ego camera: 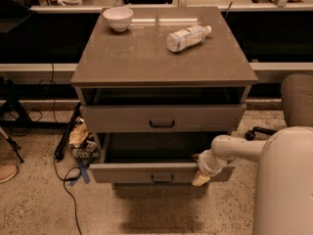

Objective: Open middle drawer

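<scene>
The grey cabinet shows two drawer fronts with black bar handles. The upper front is pulled out a little, with a dark opening above it. The lower one, the middle drawer, is pulled out further, with its dark inside showing behind the front and its handle at the centre. My gripper is at the end of the white arm, against the right part of this drawer's front edge, to the right of the handle. A third drawer below is hidden.
A white bowl and a lying plastic bottle are on the cabinet top. Cables and clutter lie on the floor to the left. A grey chair stands at the right. My white body fills the lower right.
</scene>
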Robot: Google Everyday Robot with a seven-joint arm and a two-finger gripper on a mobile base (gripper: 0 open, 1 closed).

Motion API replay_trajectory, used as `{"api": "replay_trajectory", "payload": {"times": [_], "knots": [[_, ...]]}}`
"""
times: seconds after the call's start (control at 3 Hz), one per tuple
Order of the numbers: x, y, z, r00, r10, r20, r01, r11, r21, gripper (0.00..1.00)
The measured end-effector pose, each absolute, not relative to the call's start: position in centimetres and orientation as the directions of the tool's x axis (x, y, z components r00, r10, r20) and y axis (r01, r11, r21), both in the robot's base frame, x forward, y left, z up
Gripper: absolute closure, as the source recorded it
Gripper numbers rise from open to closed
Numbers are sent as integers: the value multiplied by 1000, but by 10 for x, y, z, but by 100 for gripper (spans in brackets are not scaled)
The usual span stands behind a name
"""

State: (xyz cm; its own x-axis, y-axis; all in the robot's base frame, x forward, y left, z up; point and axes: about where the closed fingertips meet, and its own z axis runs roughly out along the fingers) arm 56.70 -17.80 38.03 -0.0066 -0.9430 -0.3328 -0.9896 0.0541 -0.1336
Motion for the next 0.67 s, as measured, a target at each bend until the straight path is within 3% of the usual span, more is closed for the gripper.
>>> {"api": "replay_trajectory", "payload": {"times": [0.67], "knots": [[568,-178,381,-7,-943,-333,-990,54,-134,87]]}}
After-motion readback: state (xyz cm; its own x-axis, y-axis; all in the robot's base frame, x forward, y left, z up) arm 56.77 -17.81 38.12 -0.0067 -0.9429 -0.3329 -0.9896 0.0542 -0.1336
